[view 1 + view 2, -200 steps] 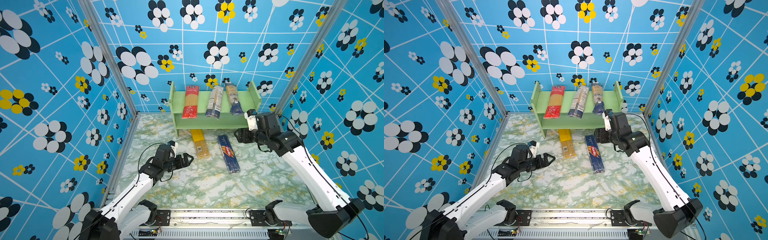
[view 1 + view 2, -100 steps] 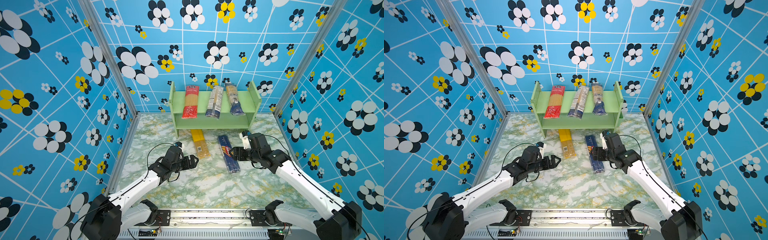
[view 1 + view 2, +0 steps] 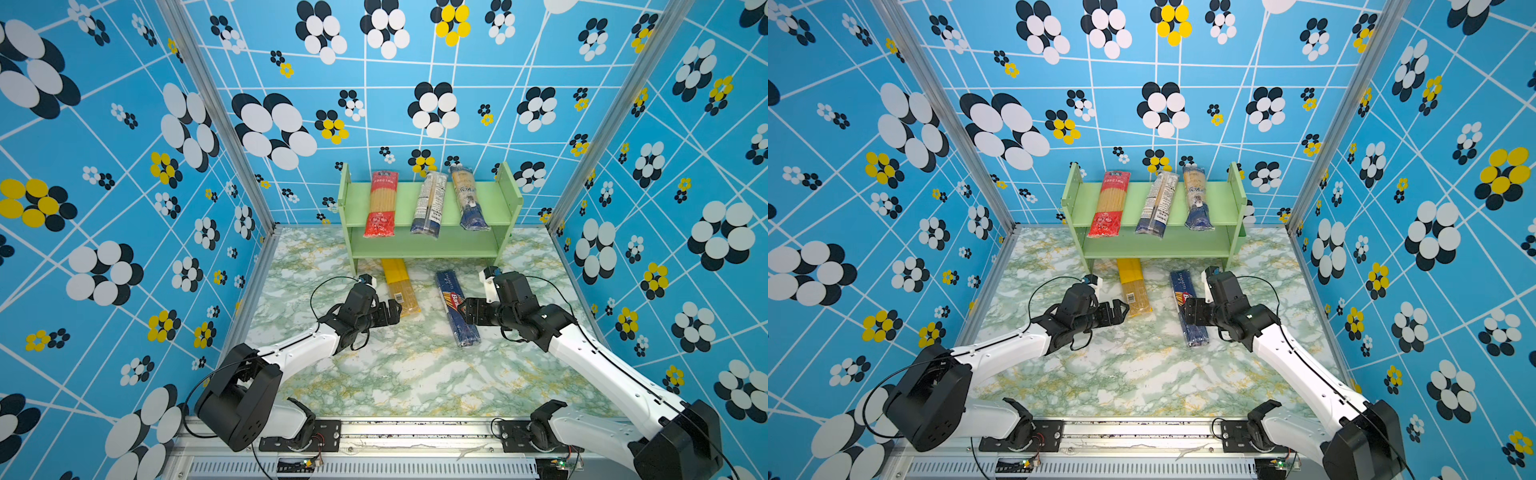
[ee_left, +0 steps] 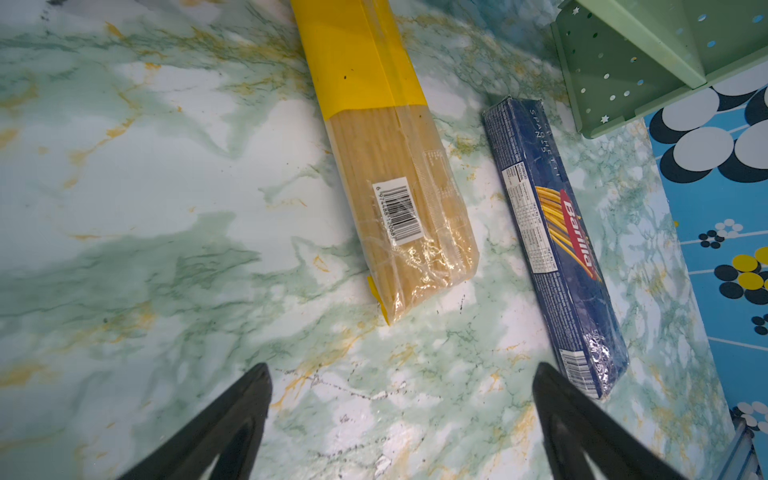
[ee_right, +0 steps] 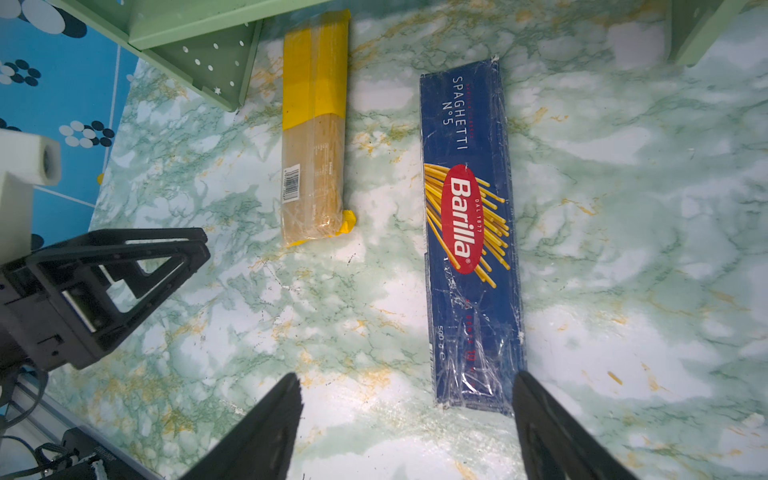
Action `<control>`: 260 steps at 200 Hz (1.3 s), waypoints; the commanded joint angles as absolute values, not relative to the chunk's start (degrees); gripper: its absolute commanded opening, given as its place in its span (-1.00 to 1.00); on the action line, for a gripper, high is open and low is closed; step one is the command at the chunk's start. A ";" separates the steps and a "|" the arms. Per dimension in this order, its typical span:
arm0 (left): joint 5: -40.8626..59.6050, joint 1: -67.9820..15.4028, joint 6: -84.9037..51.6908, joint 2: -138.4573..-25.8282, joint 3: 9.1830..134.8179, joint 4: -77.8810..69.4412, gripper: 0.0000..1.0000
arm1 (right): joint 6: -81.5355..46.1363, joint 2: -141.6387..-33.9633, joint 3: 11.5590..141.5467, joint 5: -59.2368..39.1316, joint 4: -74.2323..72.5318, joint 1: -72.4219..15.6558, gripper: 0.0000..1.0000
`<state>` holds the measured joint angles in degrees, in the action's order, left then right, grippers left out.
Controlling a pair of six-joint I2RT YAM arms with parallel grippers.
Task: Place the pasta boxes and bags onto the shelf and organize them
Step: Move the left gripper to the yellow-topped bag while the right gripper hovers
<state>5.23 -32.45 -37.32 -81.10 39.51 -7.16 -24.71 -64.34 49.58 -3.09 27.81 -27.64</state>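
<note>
Two packs are lying on the green-veined marble-print tabletop [image 3: 395, 374], not yet shelved. Three bags are already resting across the top tier of the pale-green wooden two-tier shelf [image 3: 424, 248]: a red-ended clear bag [image 3: 380, 203] and two blue-and-yellow bags [image 3: 430, 205] [image 3: 467, 199]. The lower tier is showing nothing.

The dark blue Barilla spaghetti box [image 5: 469, 232] is lying flat, label up, just in front of the shelf. The plain yellow barcoded bag [image 4: 399, 199] is lying beside it, apart from it, with its far end running under the shelf's front edge.

The right gripper [image 5: 406, 377] is hanging over the box's near end with its jaws spread and nothing between them. The box end is sitting off-centre, close to one finger. The left gripper [image 4: 401, 370] is gaping as wide as it goes, holding nothing, just short of the yellow bag's near end.

Handling, as judged:
- Box: stiff card, light, wrapped in crinkled clear film that is probably slick. It is best pinched across its narrow width near mid-length, since an end grip is likely to let it droop or swing.
- Bag: soft film over brittle straight strands. Take it across the width around the barcode, with gentle pressure, avoiding the loose crimped end.
</note>
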 commanded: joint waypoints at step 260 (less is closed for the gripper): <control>-12.17 -40.69 -39.85 -108.35 63.17 2.54 0.98 | -24.82 -63.20 47.98 -0.26 28.38 -27.95 0.65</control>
<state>-10.81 -40.29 -38.87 -105.36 60.36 0.27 -24.73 -63.37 49.17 -1.54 27.92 -27.64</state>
